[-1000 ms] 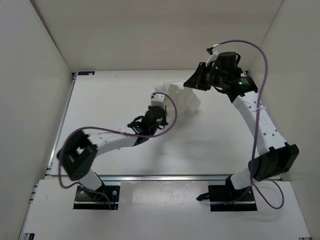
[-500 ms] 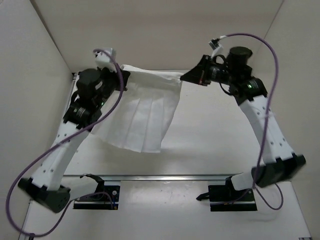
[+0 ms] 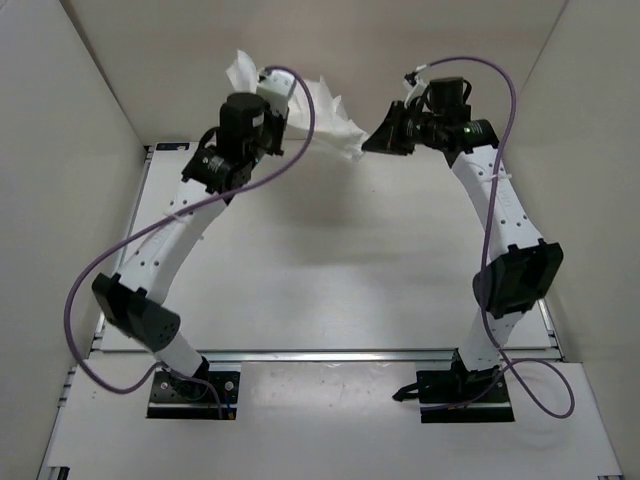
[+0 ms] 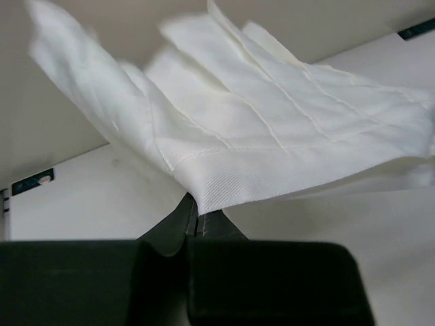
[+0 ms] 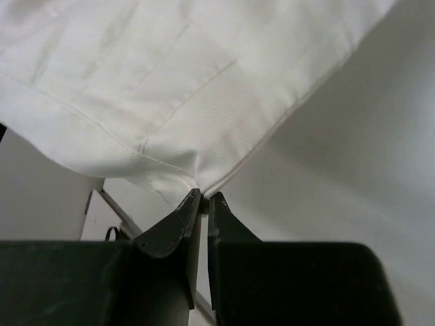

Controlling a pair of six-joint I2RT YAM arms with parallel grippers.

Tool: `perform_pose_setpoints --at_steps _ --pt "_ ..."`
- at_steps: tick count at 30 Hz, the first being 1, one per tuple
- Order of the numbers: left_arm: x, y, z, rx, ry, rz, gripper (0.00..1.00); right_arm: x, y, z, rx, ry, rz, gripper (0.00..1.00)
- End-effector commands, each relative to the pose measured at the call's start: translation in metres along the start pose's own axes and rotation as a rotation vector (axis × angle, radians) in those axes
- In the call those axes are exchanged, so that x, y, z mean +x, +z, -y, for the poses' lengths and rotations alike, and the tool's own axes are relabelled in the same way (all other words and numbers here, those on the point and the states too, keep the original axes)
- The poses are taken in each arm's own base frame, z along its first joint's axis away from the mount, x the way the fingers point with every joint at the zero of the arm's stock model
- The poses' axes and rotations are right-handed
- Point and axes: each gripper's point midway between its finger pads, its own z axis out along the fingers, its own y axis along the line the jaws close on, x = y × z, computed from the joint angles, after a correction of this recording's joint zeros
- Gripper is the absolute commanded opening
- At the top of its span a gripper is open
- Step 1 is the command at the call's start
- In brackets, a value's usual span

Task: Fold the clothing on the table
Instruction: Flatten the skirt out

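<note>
The left arm is reaching up and away from its base, arching over the left side of the counter with a purple cable looping beside it. A black corner bracket is sitting at the far left corner of the counter, just behind this arm. The left gripper is hanging high near the back wall. In its wrist view, the left gripper is pressing its jaws together on a hemmed corner of the clothing, pinching the fabric right at the tips.

The clothing is hanging in the air between the two grippers, off the counter and over its far edge. It is bunching into loose, crumpled folds rather than spreading flat. One peak of fabric is sticking up to the left of the left gripper, and faint crease lines are running across the cloth in both wrist views.

The right gripper is meeting the right end of the clothing from the other side. In its own camera the right gripper is clamping its jaws on another stitched corner of the clothing, with the cloth fanning out above the tips. The right arm is rising steeply from its base at the near edge, a second purple cable arcing over its wrist.
</note>
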Motion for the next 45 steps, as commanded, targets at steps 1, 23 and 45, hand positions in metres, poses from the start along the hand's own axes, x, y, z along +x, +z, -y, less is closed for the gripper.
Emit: perform_pose_setpoints --at_steps 1,23,45 --pt "0.037 -0.033 0.020 0.018 0.003 -0.024 0.00 0.027 -0.014 0.022 0.057 0.007 0.012 0.00" --pt "0.362 -0.133 0.047 -0.041 -0.521 -0.602 0.60 0.289 -0.041 0.149 0.442 0.200 -0.226 0.49" --pt "0.372 -0.056 0.024 -0.250 -0.558 -0.511 0.68 0.308 0.010 0.174 0.584 0.022 -0.319 0.49"
